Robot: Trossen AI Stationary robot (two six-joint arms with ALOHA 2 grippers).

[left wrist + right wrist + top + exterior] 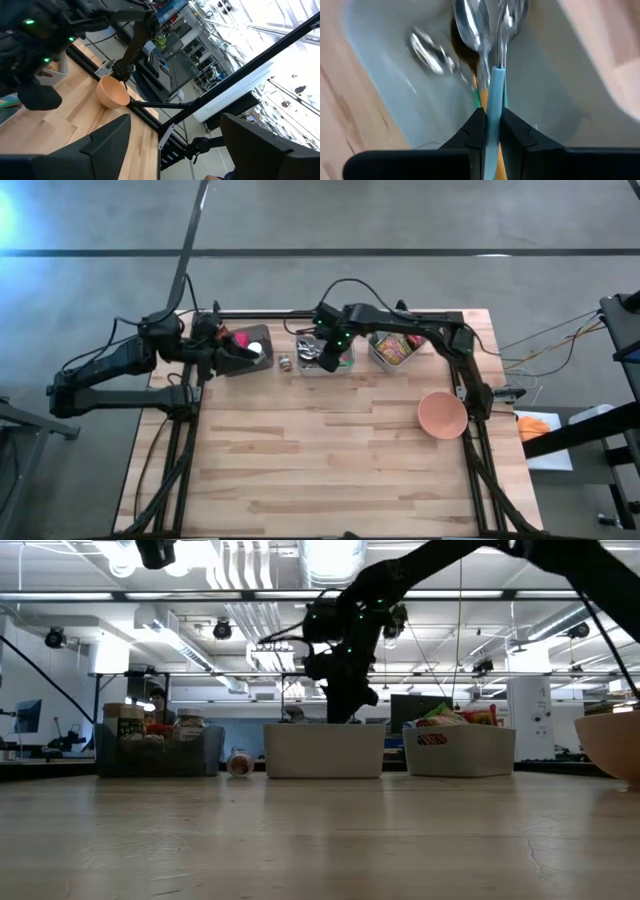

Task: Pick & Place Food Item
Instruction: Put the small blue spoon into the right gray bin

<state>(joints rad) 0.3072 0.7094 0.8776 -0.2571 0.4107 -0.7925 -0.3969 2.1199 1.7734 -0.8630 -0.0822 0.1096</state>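
Two end effectors: right (pixel 492 127) clamping blue-handled utensil (pixel 495 95), left (pixel 170 145) spread, empty; no legible writing.

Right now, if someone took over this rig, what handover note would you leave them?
Right pincer: shut on the blue-handled utensil, down in the middle bin at the table's far edge; other cutlery lies in that bin.
Left pincer: open, holding nothing, over the dark bin on the left.
Food bin with packets sits to the right of the middle bin; the orange bowl stands empty near the right edge.
Done: utensil gripped. Left: lift it out; no food item has been moved to the bowl yet.
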